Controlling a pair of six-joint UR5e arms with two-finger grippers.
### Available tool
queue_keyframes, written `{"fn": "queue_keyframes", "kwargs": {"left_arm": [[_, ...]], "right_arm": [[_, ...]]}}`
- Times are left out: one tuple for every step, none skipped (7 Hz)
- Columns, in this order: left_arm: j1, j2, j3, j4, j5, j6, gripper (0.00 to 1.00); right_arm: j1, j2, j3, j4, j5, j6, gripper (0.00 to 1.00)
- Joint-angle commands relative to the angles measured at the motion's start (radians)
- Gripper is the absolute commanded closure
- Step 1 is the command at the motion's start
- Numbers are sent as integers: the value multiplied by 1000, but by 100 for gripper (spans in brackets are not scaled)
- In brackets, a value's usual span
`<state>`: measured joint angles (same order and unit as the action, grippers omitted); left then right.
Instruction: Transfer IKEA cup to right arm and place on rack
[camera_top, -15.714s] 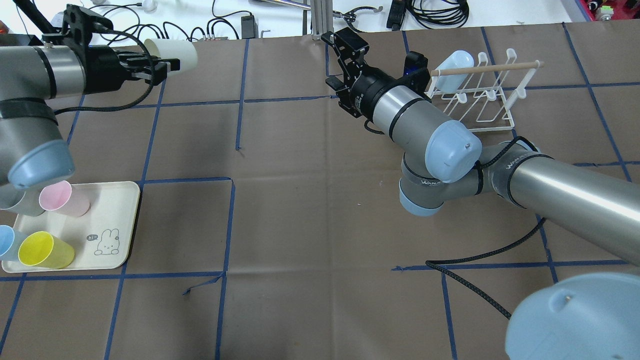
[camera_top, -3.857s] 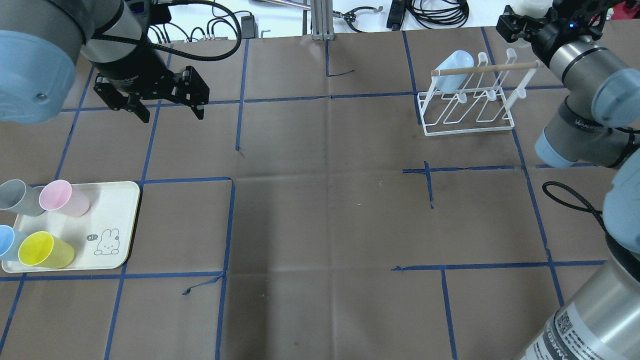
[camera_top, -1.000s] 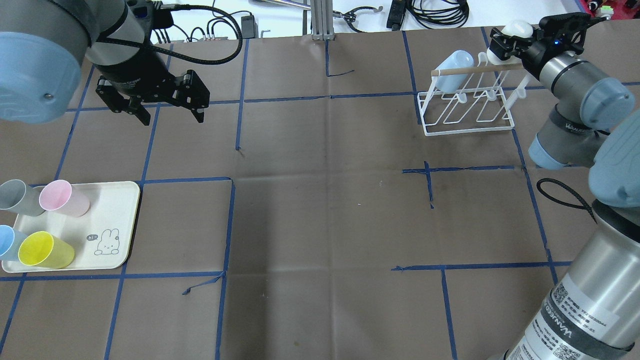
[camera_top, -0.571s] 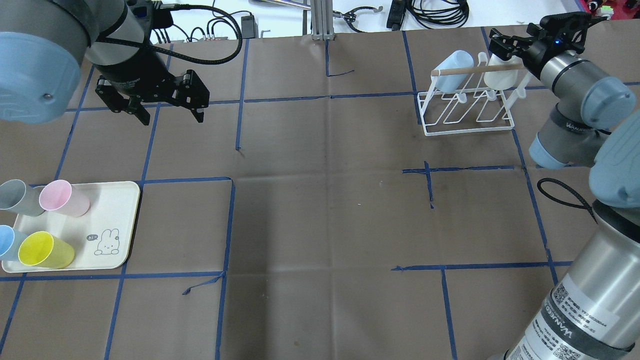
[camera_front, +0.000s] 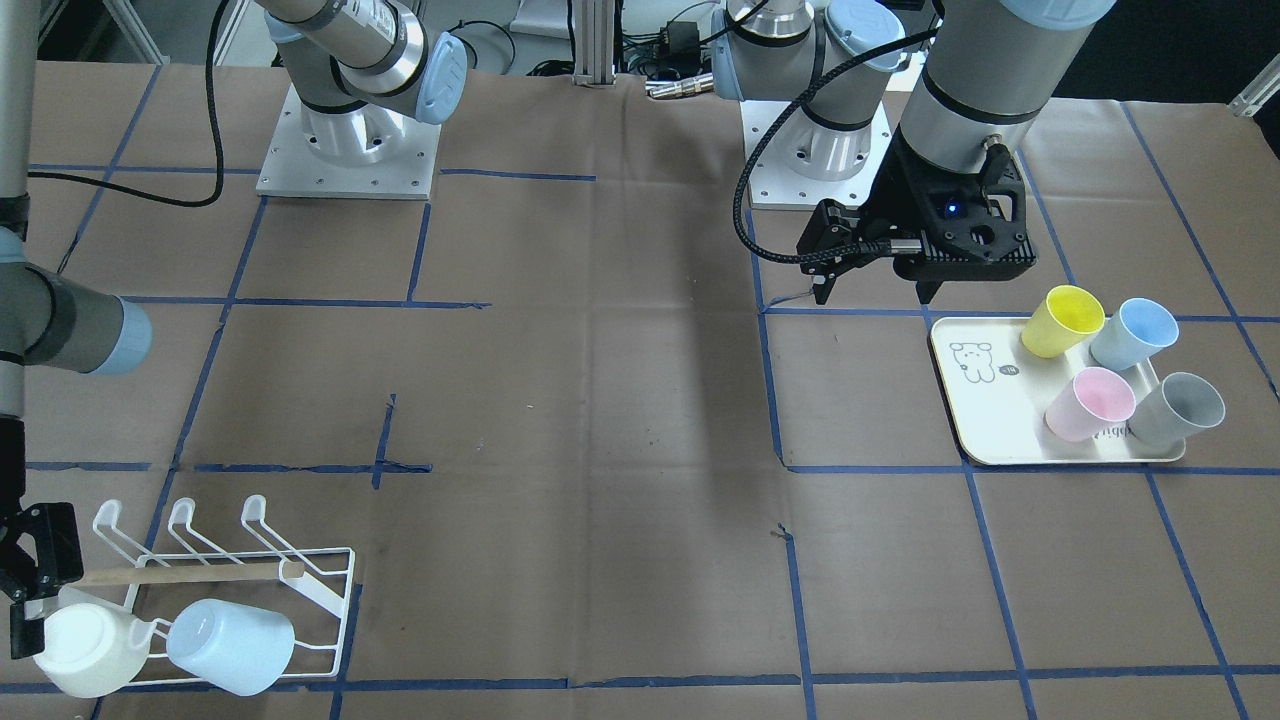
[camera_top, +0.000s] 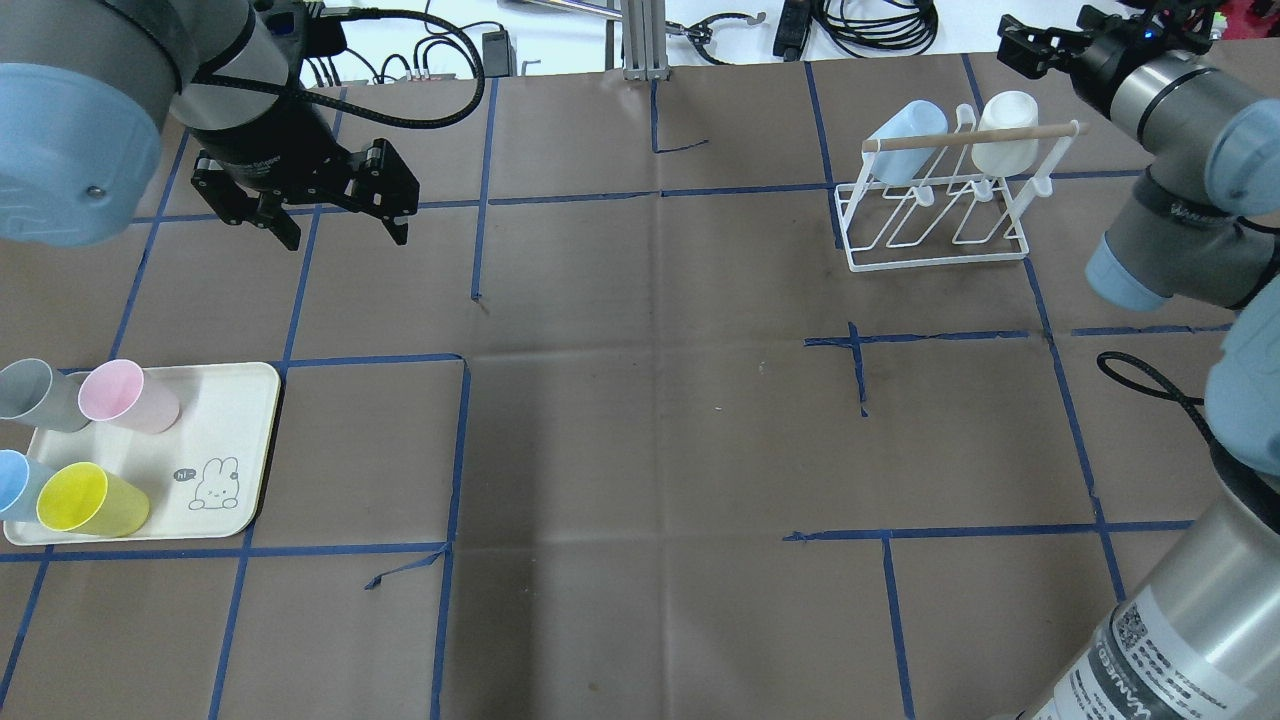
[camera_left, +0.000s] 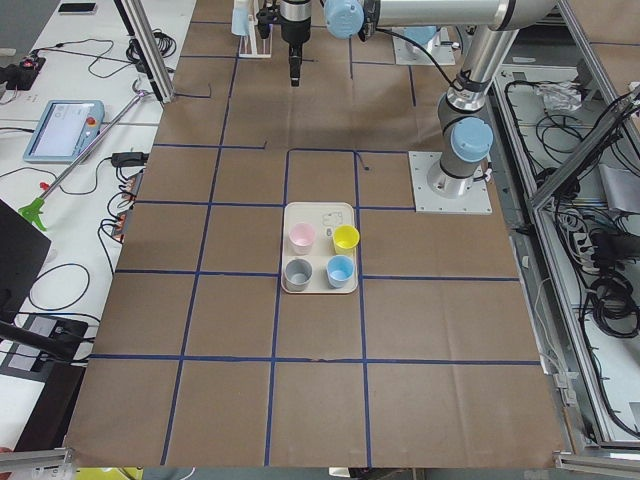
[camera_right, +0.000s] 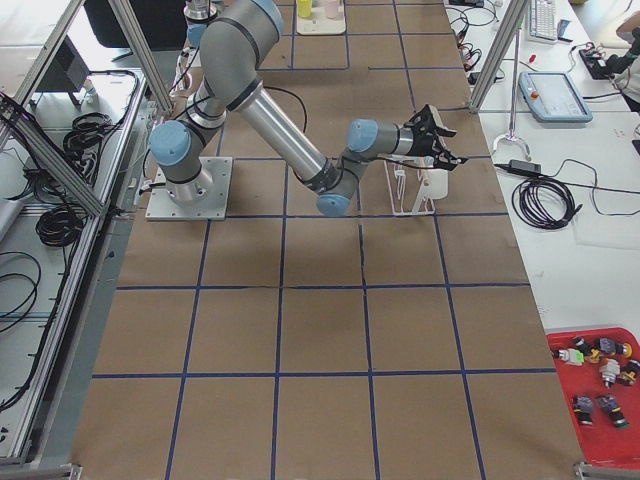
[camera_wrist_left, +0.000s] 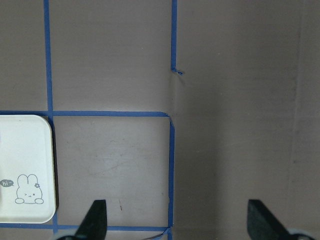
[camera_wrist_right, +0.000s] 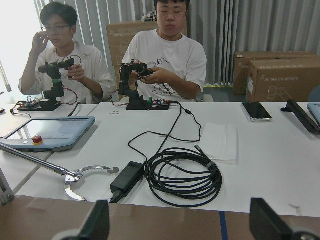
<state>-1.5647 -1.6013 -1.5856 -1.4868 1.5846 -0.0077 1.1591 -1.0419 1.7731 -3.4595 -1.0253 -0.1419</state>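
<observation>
A brown paper tabletop (camera_top: 640, 420) marked with a blue tape grid fills the overhead view. The left arm (camera_top: 90, 80) comes in at 10 o'clock. The right arm (camera_top: 1180, 110) comes in at 3 o'clock and reaches toward the far edge at 1 o'clock.

The right wrist camera looks past that edge to a white table (camera_wrist_right: 280, 165). One person (camera_wrist_right: 170, 65) sits there at 12 o'clock and another person (camera_wrist_right: 67, 65) at 10 o'clock. A coil of black cable (camera_wrist_right: 182, 177) lies in front of them.

On the tabletop, a cream tray (camera_top: 240, 440) with a rabbit drawing lies at 8 o'clock. It holds a pink cup (camera_top: 125, 395), a yellow cup (camera_top: 85, 500) and a grey cup (camera_top: 35, 392), plus a blue tray cup (camera_top: 10, 485) cut off by the picture's edge.

The rack (camera_top: 938, 262) stands at 1 o'clock, with a dowel (camera_top: 970, 137) across its top. The white cup (camera_top: 1008, 112) hangs tilted on a prong in the rack's far row. A pale blue cup (camera_top: 912, 120) hangs just beside it at its 9 o'clock, and the dowel crosses both in the overhead view.

The right pincer (camera_wrist_right: 178, 202) is at the white cup's 12 o'clock, apart from it, with its fingers spread wide and nothing between them. The left pincer (camera_top: 345, 232) hangs over bare tabletop at 10 o'clock, also spread wide and holding nothing.
</observation>
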Motion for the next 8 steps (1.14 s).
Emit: {"fn": "queue_keyframes", "kwargs": {"left_arm": [[0, 0, 1, 0, 0, 0, 0], [0, 0, -1, 0, 0, 0, 0], [0, -3, 1, 0, 0, 0, 0], [0, -5, 1, -1, 0, -2, 0], [0, -3, 1, 0, 2, 0, 0], [0, -3, 1, -1, 0, 0, 0], [0, -5, 1, 0, 0, 0, 0], [0, -5, 1, -1, 2, 0, 0]], "right_arm": [[14, -180, 5, 309, -133, -37, 0], [36, -243, 2, 468, -181, -60, 0], [50, -301, -1, 632, -231, -61, 0], [71, -344, 0, 731, -267, -62, 0], [112, -368, -1, 848, -288, -58, 0], [158, -383, -12, 1017, -289, -54, 0], [200, -398, -47, 1195, -291, -50, 0], [232, -418, -81, 1379, -291, -48, 0]]}}
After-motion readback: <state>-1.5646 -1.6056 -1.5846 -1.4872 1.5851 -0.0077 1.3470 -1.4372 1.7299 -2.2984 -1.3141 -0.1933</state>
